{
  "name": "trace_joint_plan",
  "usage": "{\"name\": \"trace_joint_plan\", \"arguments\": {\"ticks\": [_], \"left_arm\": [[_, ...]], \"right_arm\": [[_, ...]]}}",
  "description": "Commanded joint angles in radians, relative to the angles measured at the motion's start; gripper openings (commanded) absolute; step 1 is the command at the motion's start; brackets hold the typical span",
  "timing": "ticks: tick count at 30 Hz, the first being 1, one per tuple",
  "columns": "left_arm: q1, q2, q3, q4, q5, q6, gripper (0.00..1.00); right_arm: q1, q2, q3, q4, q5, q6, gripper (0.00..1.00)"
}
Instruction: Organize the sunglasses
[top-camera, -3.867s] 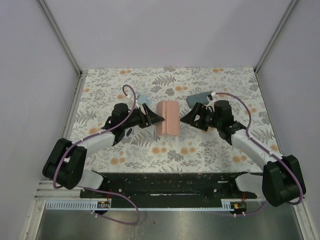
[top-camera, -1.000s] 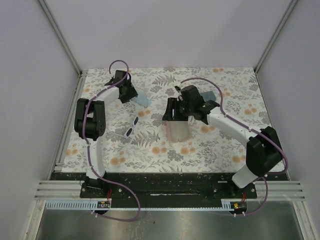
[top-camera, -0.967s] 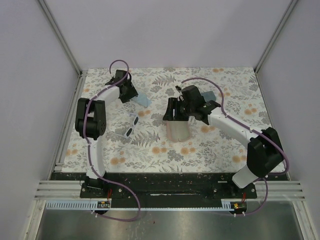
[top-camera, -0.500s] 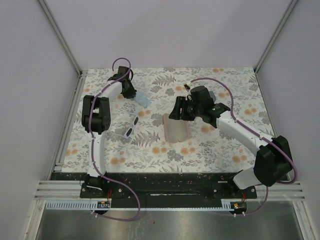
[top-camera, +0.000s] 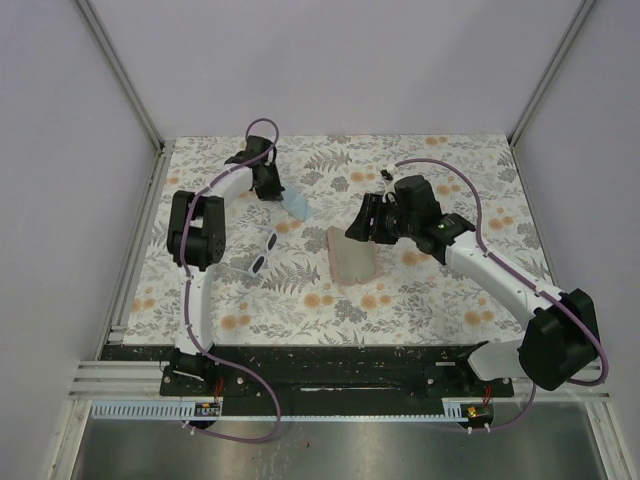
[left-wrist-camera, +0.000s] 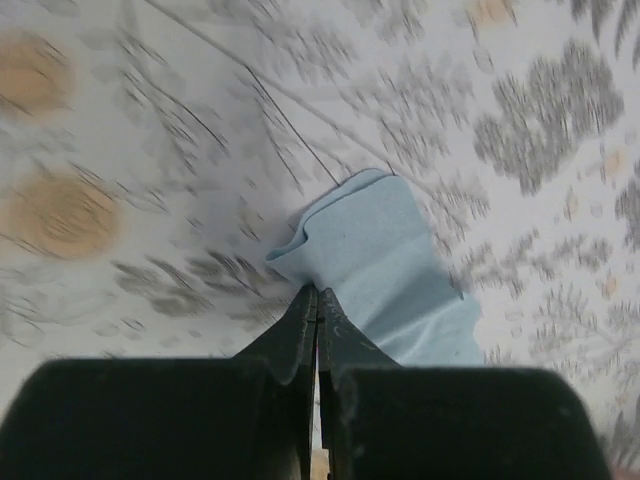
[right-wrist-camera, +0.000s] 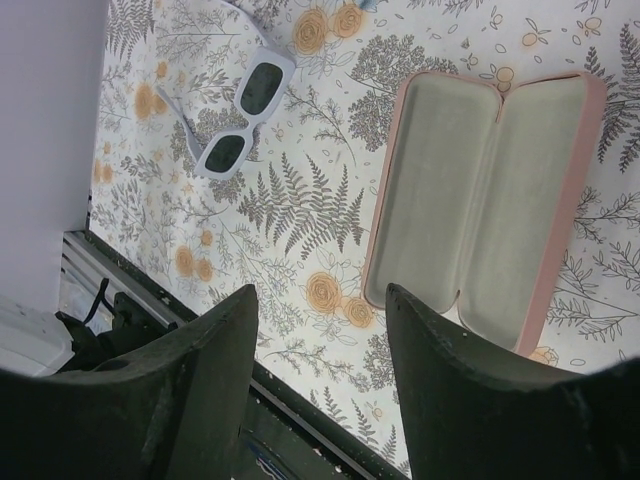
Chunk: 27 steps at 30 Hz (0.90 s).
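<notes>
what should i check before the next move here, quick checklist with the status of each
1. Pink case open with both halves empty: ok.
2. Left gripper shut on the light blue cloth: ok, an edge is pinched at the tips.
3. Right gripper open and holding nothing: ok, it hovers above the case.
4. White sunglasses free to pick: ok, lying apart from the case with nothing touching them.
5. Black-framed sunglasses located: cannot tell, they show in no view.

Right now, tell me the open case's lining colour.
Pale greyish beige lining, clearest in the right wrist view.
</notes>
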Motion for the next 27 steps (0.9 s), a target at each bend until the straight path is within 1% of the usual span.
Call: {"name": "trace_joint_plan", "arguments": {"ticks": [1,3,7,11,14,16,19,24,27], "left_arm": [[-0.085,-0.169,-0.156,0.031,0.134,0.047,0.0],[-0.102,-0.268,-0.248,0.097,0.162,0.038,0.0],[-0.149,-0.468,-0.408,0.169,0.185,0.027,0.0],[-0.176,-0.629,-0.552,0.186,0.176,0.032,0.0],[-0.188,-0.752,-0.65,0.185,0.162,0.035,0.0],[-0.202,-0.827,-0.711,0.183,0.157,0.035,0.0],[-0.24,-0.91,-0.78,0.185,0.198,0.027,0.0],[-0.369,-1.002,-0.877,0.185,0.209,0.018,0.0],[-0.404,-1.069,-0.946,0.188,0.209,-0.004,0.0]], "right_arm": [[-0.018,-0.008,-0.003,0.02,-0.014,0.01,0.61],[-0.031,-0.007,-0.004,0.014,-0.014,0.013,0.61],[-0.046,-0.039,-0.026,0.011,-0.014,0.014,0.61],[-0.048,-0.042,-0.047,0.01,-0.032,-0.003,0.62],[-0.048,0.002,-0.052,-0.003,-0.046,-0.009,0.62],[-0.049,0.028,-0.061,-0.006,-0.013,-0.006,0.62],[-0.048,0.061,-0.064,-0.024,0.072,-0.001,0.64],[-0.048,0.117,-0.029,-0.069,0.172,-0.036,0.66],[-0.048,0.154,-0.006,-0.099,0.251,-0.073,0.67]]}}
